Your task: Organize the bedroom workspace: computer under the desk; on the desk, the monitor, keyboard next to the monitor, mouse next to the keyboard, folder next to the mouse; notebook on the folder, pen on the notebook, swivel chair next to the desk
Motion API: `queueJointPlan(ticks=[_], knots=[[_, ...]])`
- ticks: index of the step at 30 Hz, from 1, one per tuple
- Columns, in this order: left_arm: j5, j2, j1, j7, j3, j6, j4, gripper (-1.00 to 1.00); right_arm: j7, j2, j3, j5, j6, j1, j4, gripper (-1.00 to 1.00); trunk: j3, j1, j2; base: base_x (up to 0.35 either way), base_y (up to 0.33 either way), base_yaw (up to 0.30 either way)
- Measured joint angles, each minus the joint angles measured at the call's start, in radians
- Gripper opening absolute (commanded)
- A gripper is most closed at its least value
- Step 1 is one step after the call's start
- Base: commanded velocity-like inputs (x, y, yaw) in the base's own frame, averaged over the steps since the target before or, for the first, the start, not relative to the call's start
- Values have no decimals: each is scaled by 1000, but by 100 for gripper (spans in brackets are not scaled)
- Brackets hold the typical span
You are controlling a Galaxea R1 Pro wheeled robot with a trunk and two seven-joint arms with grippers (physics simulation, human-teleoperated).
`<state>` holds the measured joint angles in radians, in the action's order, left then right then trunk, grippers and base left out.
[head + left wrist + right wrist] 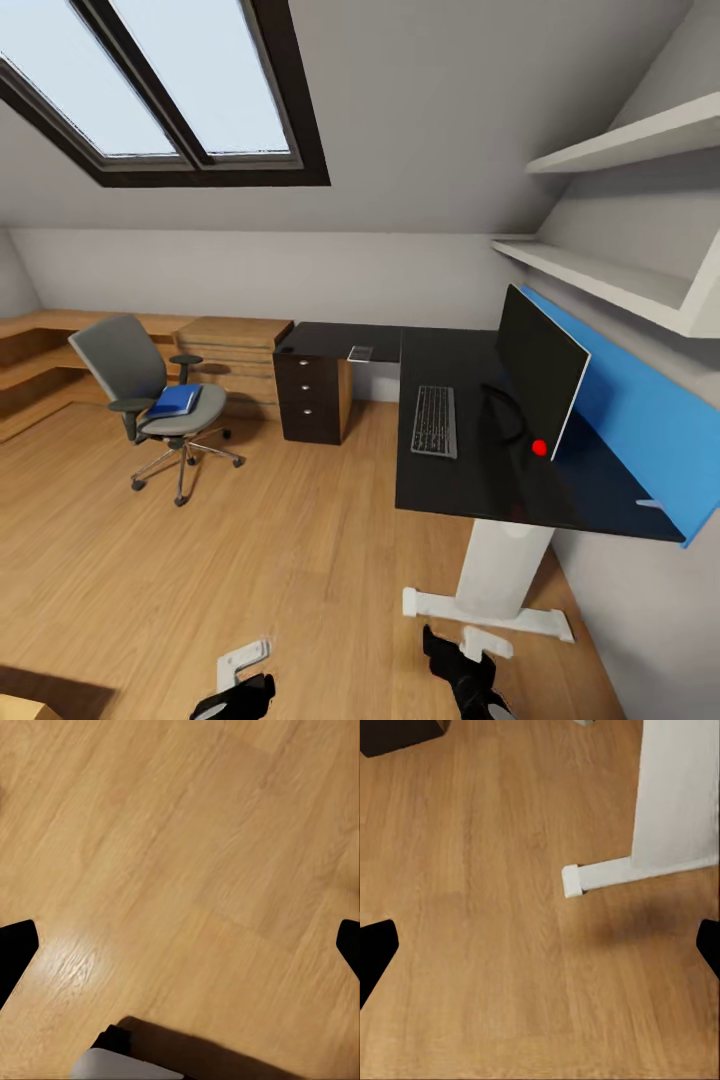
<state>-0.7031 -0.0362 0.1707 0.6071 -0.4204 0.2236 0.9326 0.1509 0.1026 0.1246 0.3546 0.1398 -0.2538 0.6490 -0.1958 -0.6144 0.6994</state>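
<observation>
The black-topped desk (pixel 450 500) stands at the right on a white pedestal (pixel 497 570). On it the monitor (pixel 540 370) stands along the wall side, and the keyboard (pixel 435 421) lies beside it. A thin grey notebook (pixel 360 352) lies on the desk's far wing. The swivel chair (pixel 125 365) stands apart at the left, with the blue folder (pixel 176 401) on its seat. My left gripper (pixel 180 949) and right gripper (pixel 540 949) hang low over bare wood floor, both open and holding nothing. The computer, mouse and pen are out of view.
Black drawers (pixel 310 395) sit under the desk's far wing, with a low wooden shelf unit (pixel 235 350) beside them. A blue panel (pixel 640 420) and white shelves (pixel 620 280) line the right wall. The pedestal's white foot (pixel 585 877) lies close to my right gripper.
</observation>
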Motion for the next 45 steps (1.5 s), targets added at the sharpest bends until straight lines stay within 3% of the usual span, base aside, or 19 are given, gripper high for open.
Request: queueJointPlan(ticks=[5, 10, 13, 26, 35, 36, 45], knots=[[2, 2, 0, 0, -4, -111, -152, 100, -2, 0, -5, -32, 8, 0, -158, 100, 16, 19, -35, 0, 0, 0], [55, 6, 0, 2, -84, -303, -346, 100, -4, 4, -2, -41, 74, 0, -253, 100, 31, 38, -70, 0, 0, 0], [60, 7, 0, 2, -100, -340, -374, 100, -6, 4, 0, -42, 89, 0, -264, 100, 41, 50, -91, 0, 0, 0], [63, 7, 0, -7, -112, -366, -402, 100, -9, 2, -2, -44, 133, 0, -271, 100, 82, 100, -182, 0, 0, 0], [66, 7, 0, -10, -112, -369, -405, 100, -20, 0, -2, -42, 139, 0, -272, 100, 82, 100, -183, 10, 12, 0], [65, 7, 0, -11, -113, -371, -406, 100, -50, -1, -2, -43, 139, 0, -291, 100, 82, 100, -182, 113, 132, 0], [65, 7, 0, -11, -113, -371, -406, 100, -58, 0, -1, -44, 139, 0, -368, 100, 82, 100, -183, 197, 215, 0]])
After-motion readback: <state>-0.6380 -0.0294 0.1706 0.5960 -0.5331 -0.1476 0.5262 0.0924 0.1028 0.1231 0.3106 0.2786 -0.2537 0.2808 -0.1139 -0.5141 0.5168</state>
